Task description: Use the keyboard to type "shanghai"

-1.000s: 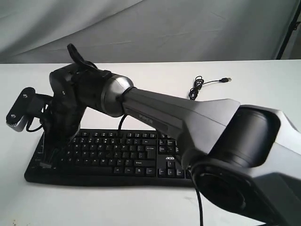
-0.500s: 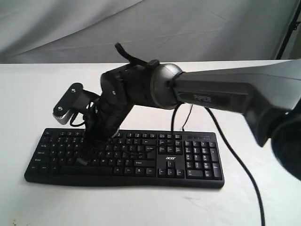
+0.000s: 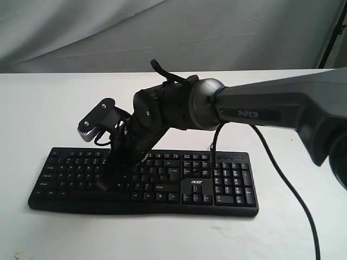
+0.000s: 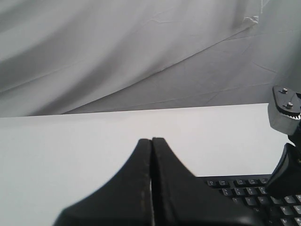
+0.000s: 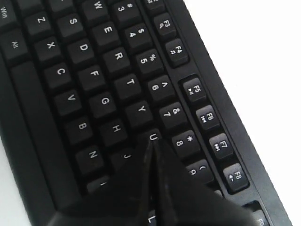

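Observation:
The black keyboard point(image 3: 227, 181) lies across the white table with an acer logo point(image 3: 196, 182) beside its number pad. My right gripper point(image 3: 102, 186) reaches across from the right and points down at the left-middle letter keys. In the right wrist view the right gripper point(image 5: 151, 142) is shut and empty, with its tip by the U key point(image 5: 153, 136) and the J key point(image 5: 126, 155). Whether it touches a key I cannot tell. My left gripper point(image 4: 151, 140) is shut and empty, held above the table, with the keyboard point(image 4: 244, 188) to one side.
The table point(image 3: 43, 108) is white, with grey cloth point(image 3: 162, 32) behind it. A black cable point(image 3: 277, 173) hangs from the right arm past the keyboard's number pad end. The right arm's wrist camera point(image 3: 96, 120) sticks out above the keys.
The right arm has swung rightward along the keyboard, carrying its shut gripper from the left end of the keys toward the middle letter keys.

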Available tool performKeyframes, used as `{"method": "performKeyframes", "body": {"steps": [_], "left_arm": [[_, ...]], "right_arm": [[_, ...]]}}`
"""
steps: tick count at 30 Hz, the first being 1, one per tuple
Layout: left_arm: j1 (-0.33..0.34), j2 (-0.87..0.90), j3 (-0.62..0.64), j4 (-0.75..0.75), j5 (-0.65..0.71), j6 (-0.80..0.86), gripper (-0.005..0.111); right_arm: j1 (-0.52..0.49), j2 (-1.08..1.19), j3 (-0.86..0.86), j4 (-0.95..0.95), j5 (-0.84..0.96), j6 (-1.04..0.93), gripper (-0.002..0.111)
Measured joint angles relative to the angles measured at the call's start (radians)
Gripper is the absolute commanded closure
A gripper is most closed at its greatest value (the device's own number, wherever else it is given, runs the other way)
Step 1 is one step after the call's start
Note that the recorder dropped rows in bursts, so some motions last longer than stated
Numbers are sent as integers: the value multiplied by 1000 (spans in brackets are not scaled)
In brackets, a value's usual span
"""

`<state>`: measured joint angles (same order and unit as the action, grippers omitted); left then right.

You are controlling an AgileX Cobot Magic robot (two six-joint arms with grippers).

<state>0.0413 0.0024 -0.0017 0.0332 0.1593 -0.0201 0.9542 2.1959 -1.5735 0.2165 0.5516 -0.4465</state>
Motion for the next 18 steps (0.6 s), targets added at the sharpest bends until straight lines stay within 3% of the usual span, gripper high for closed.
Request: {"method": "performKeyframes", "body": {"steps": [18], "left_arm": [[0, 0, 0, 0, 0, 0, 107]], "right_arm": [[-8, 24, 0, -59, -6, 46, 108]]}}
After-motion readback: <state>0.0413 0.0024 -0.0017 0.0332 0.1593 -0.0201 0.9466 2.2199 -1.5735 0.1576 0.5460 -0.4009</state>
